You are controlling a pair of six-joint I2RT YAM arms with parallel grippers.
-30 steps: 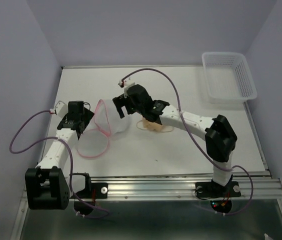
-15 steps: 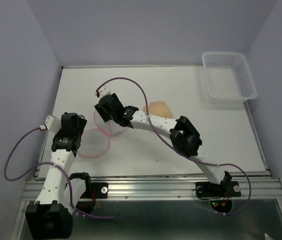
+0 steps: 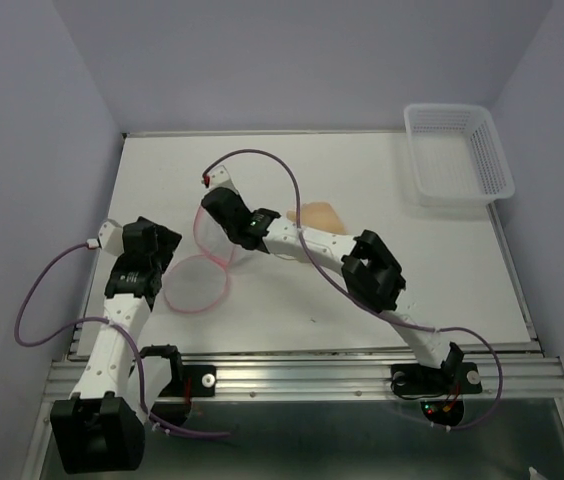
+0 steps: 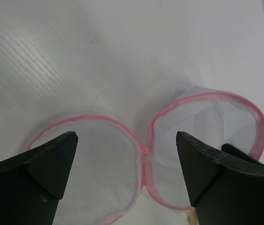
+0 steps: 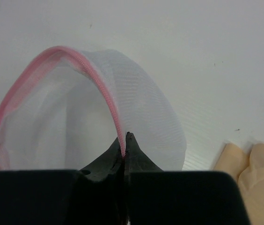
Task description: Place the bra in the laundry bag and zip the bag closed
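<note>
Mesh laundry bag (image 3: 197,285) open | right hand (image 5: 125,140) pinching rim | bra (image 3: 320,214) near | basket (image 3: 492,160) well apart

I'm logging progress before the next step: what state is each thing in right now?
laundry bag: unzipped, splayed open, one half flat, the other held up by its pink rim.
bra: lying loose, outside the bag.
left hand: open, holding nothing.
right hand: shut on the laundry bag's rim.
white plastic basket: upright.
</note>
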